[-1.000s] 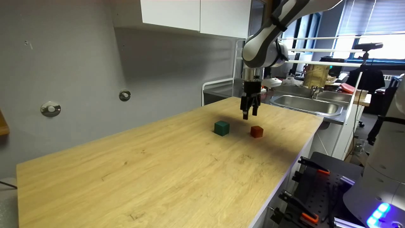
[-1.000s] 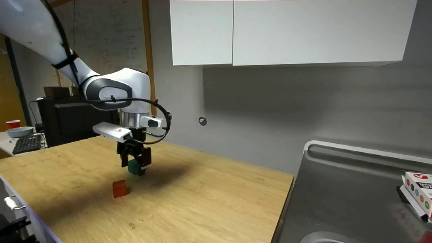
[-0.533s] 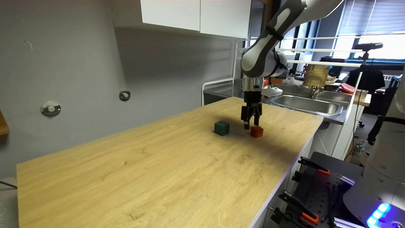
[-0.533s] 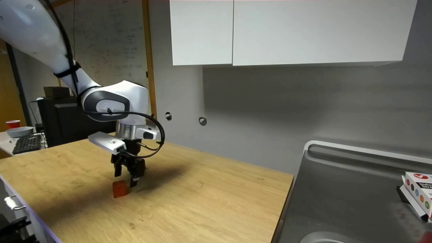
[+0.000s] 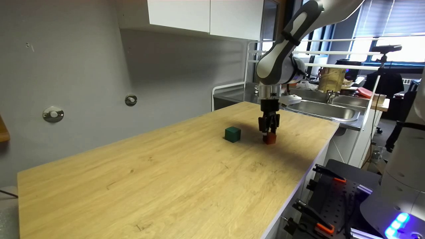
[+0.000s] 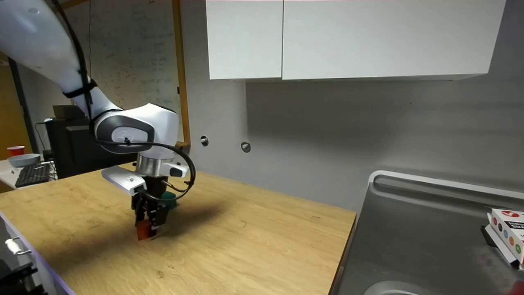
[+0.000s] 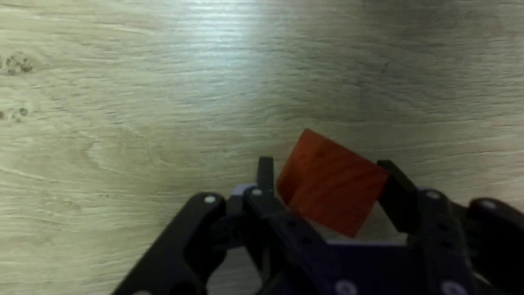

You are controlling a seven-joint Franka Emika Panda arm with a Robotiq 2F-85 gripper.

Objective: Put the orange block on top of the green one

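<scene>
Because the reddish-orange cube sits askew, presenting corners rather than flat faces to the fingers of the Robotiq gripper, a sound grasp (the step judged to be in hand) calls for a slight rotation before closing; otherwise the squeeze may spin the cube or pinch it by its edges, spoiling a flush stack. Closing is best slow and centred, so that neither finger shoves the cube ahead of the other, and the lift straight upward. The cube rests on the wood-grain tabletop, between the two fingers, which stand apart around it, apparently unclamped; the wrist view places one finger just beside a corner, while the opposite finger meets or overlaps another, and whether either touches cannot be told. Farther out, and visible in both exterior views, the dark green cube stands near but separate on the same tabletop; its bare upper face is the intended seat, so the carry should clear it before lowering.
</scene>
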